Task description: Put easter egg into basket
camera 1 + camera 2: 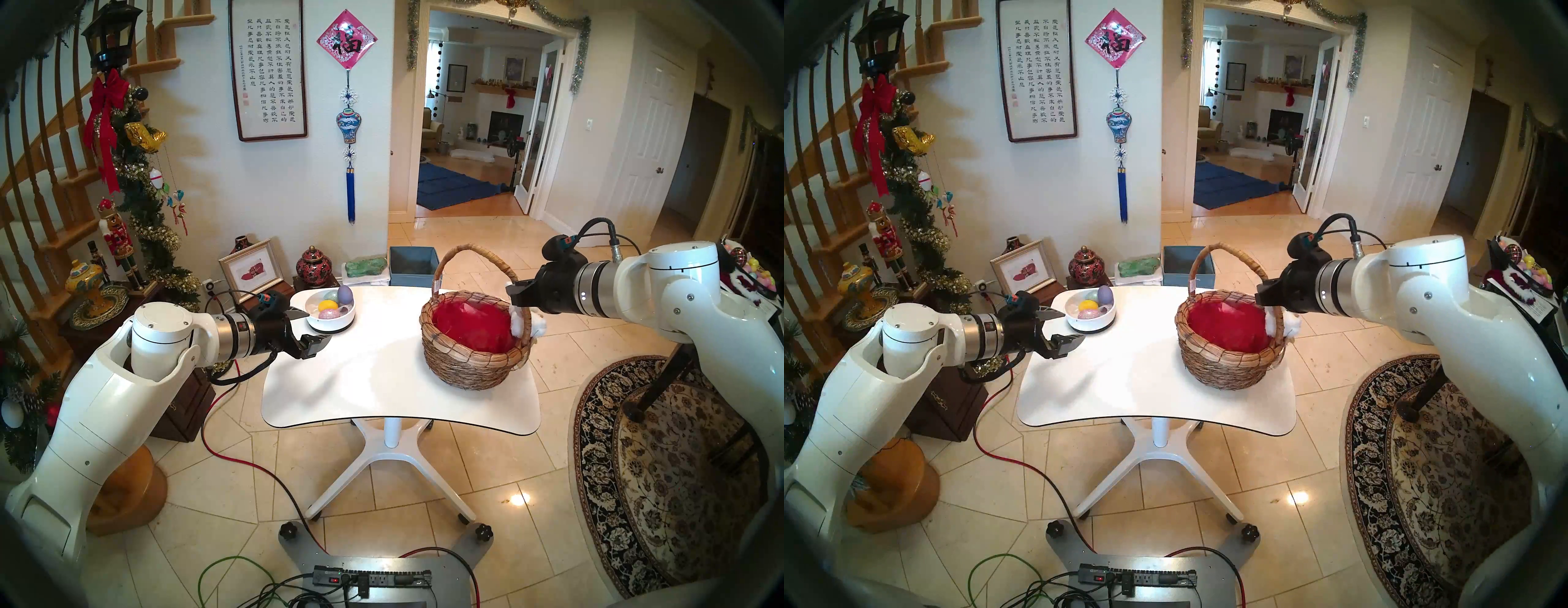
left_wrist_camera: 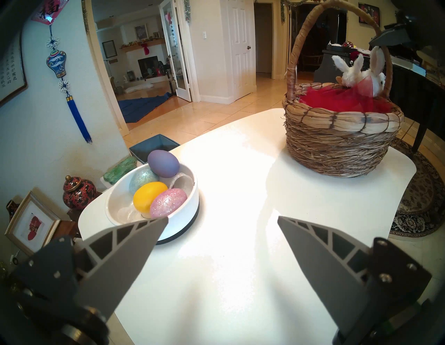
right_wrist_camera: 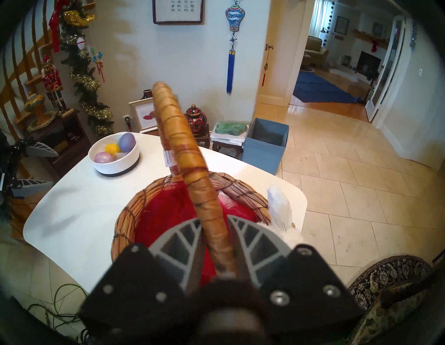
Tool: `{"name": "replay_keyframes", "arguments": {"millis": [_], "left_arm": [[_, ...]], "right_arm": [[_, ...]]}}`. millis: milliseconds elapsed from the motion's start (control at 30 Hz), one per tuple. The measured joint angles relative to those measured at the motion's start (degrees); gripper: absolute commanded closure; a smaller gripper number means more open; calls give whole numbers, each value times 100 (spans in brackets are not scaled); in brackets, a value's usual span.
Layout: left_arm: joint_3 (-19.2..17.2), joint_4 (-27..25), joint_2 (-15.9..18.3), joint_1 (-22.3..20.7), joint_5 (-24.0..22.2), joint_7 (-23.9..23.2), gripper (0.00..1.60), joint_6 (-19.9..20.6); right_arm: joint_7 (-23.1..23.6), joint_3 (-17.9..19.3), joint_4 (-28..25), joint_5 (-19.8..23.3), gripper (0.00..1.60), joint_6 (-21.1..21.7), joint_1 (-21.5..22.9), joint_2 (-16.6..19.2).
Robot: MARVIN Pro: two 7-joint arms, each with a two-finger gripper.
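In the head view on the left, you see the white counter (image 1: 382, 382) with the basket (image 1: 475, 356) on its right side and a white bowl (image 1: 335, 325) at its far left corner. Four Easter eggs lie in the bowl: a purple egg (image 1: 345, 294), a yellow egg (image 1: 326, 305), a pink glitter egg (image 1: 328, 314) and a pale blue glitter egg (image 1: 331, 295). Your left gripper (image 1: 313, 329) hangs just near of the bowl, jaws spread and empty. Your right gripper (image 1: 518, 294) sits at the right side of the basket handle (image 1: 466, 250), above the plush bunny (image 1: 535, 325) on the rim.

The other head view shows the same layout: basket (image 1: 1231, 361) right, bowl (image 1: 1093, 325) far left, both arms over the counter's edges.

From your left wrist, the two fingers (image 2: 134, 241) stand wide apart over bare counter, the bowl (image 2: 183, 212) just beyond the left one and the basket (image 2: 337, 149) far right.

From your right wrist, the jaws are drawn in on either side of the handle (image 3: 185, 154), pinching it low on its right leg above the red lining (image 3: 168, 212).
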Motion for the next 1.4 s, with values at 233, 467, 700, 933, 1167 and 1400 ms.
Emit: {"name": "replay_keyframes", "arguments": {"millis": [233,467,700,933,1167,1400], "left_arm": [[0,0,0,0,0,0,0,0],[0,1,0,0,0,0,0,0],[0,1,0,0,0,0,0,0],[0,1,0,0,0,0,0,0],[0,1,0,1,0,0,0,0],[0,1,0,1,0,0,0,0]], "right_arm": [[-16,-96,20,-65,160,81,145,-113],[-40,-201,-27,-182,160,80,263,-233],[-119,-486,-28,-371,160,82,526,-476],[-214,-833,56,-634,160,97,878,-818],[-327,-1160,259,-961,160,153,1241,-1214],[-423,-1461,438,-1284,160,247,1544,-1565]]}}
